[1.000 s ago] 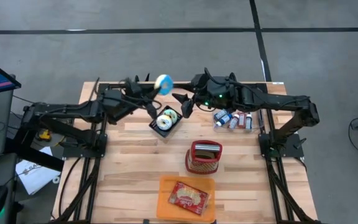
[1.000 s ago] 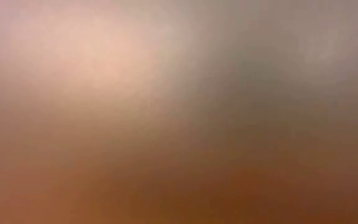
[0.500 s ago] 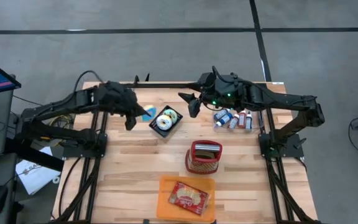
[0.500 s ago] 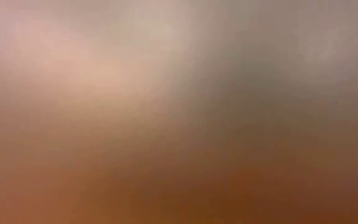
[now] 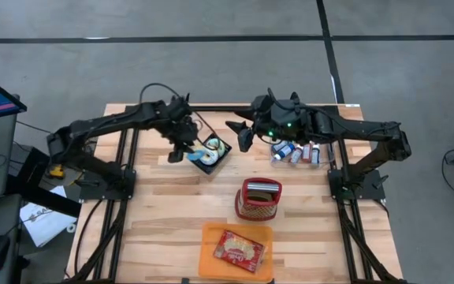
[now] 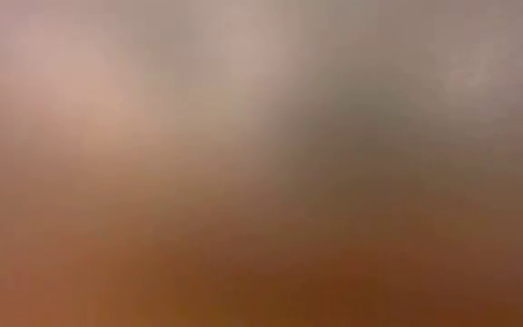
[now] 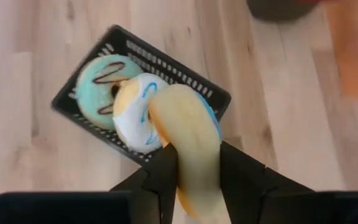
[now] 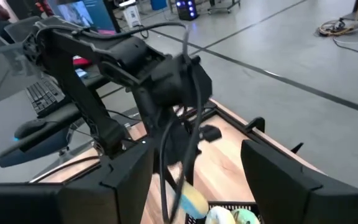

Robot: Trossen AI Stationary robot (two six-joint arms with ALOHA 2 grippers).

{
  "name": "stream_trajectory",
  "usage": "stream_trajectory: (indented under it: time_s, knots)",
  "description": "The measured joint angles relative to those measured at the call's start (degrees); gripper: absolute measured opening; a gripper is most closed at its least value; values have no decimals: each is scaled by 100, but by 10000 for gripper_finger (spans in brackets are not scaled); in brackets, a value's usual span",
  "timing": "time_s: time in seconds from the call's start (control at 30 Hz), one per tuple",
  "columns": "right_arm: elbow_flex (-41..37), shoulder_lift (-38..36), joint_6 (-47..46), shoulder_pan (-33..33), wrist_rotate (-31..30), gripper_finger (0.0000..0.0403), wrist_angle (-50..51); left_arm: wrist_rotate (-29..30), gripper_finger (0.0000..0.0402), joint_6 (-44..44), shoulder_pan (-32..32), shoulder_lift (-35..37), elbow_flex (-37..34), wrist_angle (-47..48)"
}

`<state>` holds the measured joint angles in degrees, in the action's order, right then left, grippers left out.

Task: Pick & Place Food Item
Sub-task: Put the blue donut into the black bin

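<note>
A doughnut with a yellow underside and blue icing (image 7: 188, 124) stands on edge between the fingers of my left gripper (image 7: 197, 163), just over the black slotted tray (image 7: 166, 65). In the tray lie a teal doughnut with chocolate drizzle (image 7: 101, 84) and a white one with blue drizzle (image 7: 135, 115). In the high view my left gripper (image 5: 186, 150) is at the tray's left end (image 5: 211, 155). My right gripper (image 5: 239, 134) hangs open above the table just right of the tray, its fingers wide apart (image 8: 197, 180) and nothing between them. My left gripper pinches the blue-iced doughnut across its thickness, one finger on each flat face, at the upper part of the ring (image 7: 194, 171). The fingers slant steeply down from the table's left. The doughnut stands on edge past the fingertips, beside the white doughnut; whether the two touch I cannot tell.
A red wire basket (image 5: 258, 199) stands mid-table, with an orange tray holding a red packet (image 5: 237, 251) at the near edge. Several small bottles (image 5: 296, 151) lie to the right under my right arm. The low view shows only blur.
My left gripper has swung down from near the table's far edge to the tray's left end with the blue-iced doughnut. It has tipped from nearly level to pointing steeply down and has rolled. The doughnut, whose iced face showed from above, now stands on edge.
</note>
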<state>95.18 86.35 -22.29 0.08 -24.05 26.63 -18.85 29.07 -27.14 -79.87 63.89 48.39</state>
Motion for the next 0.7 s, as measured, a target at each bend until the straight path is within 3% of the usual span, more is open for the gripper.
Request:
stream_trajectory:
  time_s: [0.23, 0.7]
  knots:
    - [0, 0, -177, -2, -57, 234, 57, -70, 106, 939, 63, -620, 245, 25]
    - [0, 0, -282, 28, -198, 234, 60, -406, 106, 1164, 166, -1176, 255, -463]
